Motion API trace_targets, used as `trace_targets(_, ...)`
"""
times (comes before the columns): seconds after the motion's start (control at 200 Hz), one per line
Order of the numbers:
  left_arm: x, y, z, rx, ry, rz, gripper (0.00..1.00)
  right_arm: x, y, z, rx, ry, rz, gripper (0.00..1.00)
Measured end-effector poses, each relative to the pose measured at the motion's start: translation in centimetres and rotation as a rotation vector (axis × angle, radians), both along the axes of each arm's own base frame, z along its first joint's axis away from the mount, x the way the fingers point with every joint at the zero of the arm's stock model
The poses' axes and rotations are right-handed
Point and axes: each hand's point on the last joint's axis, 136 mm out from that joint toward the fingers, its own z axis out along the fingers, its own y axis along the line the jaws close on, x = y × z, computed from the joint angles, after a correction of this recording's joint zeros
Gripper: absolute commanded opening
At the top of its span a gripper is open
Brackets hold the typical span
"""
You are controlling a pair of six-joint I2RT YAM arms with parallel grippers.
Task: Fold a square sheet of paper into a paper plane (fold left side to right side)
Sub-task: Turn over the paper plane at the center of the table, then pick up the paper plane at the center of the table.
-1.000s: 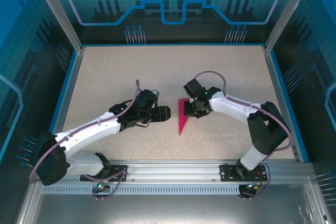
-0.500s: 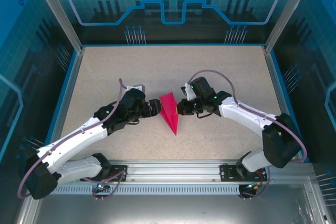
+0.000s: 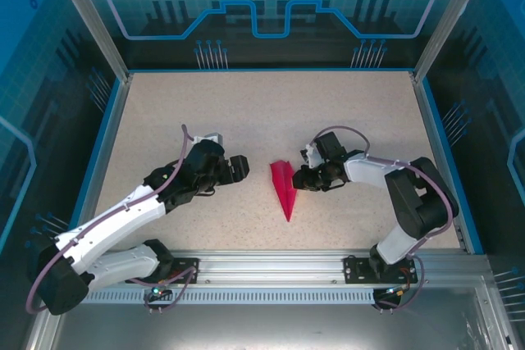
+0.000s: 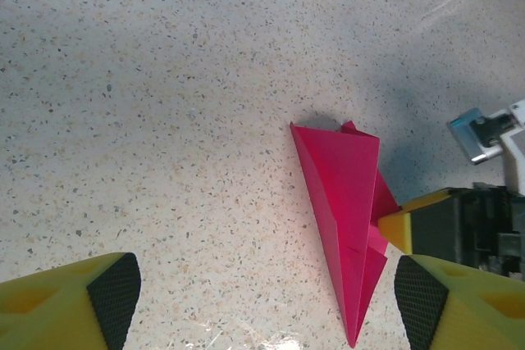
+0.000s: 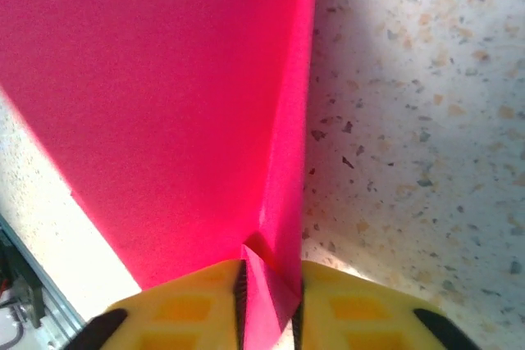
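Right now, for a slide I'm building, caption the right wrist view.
Folded magenta-pink paper sheet on speckled table, a flap between yellow fingers of the right gripper.

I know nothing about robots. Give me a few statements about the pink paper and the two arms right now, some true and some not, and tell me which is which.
1. The pink paper lies as a flat, unfolded square. False: it is folded into a narrow dart with one sharp tip.
2. The left jaws stand wide open, apart from the paper. True.
3. A flap of the paper sits between the right jaws. True.
4. The paper's sharp tip points toward the far edge of the table. False: it points toward the near edge, where the arms are bolted.
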Motion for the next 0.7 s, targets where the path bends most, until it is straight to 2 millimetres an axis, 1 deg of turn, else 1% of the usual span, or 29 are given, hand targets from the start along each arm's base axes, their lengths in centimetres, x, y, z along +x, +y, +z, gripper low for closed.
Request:
trace_targets(0.07,0.0,0.0,-0.2,0.004,0.006,0.0,0.85,0.2,-0.6,1.1,-0.04,-0.026,-0.007,0.47)
trace_targets(0.175,0.0,-0.1,-0.3,0.007,0.008,-0.001,0.88,0.7,-1.1,3.6,-0.112,-0.089,-0.008,0.55)
trace_targets(0.255,0.1,-0.1,-0.3,0.002,0.007,-0.003,0.92,0.6,-0.4,5.4,-0.145,-0.134,0.013,0.58)
trace_targets(0.32,0.1,-0.3,-0.2,-0.005,0.001,-0.007,0.94,-0.1,0.4,5.8,-0.154,-0.137,0.033,0.58)
trace_targets(0.39,0.2,-0.3,-0.2,-0.008,-0.003,-0.008,0.94,-1.3,1.1,5.2,-0.171,-0.101,0.051,0.58)
trace_targets(0.48,0.2,-0.4,-0.2,-0.012,-0.004,-0.01,0.95,-2.6,1.5,3.5,-0.213,-0.039,0.064,0.58)
trace_targets(0.605,0.2,-0.5,-0.2,-0.013,-0.002,-0.013,0.96,-3.6,1.8,1.3,-0.267,0.028,0.074,0.58)
trace_targets(0.655,0.2,-0.5,-0.2,-0.014,-0.003,-0.012,0.96,-3.8,1.9,0.9,-0.282,0.044,0.077,0.58)
trace_targets(0.7,0.1,-0.4,-0.2,-0.015,-0.005,-0.012,0.96,-3.8,2.0,0.6,-0.293,0.05,0.078,0.55)
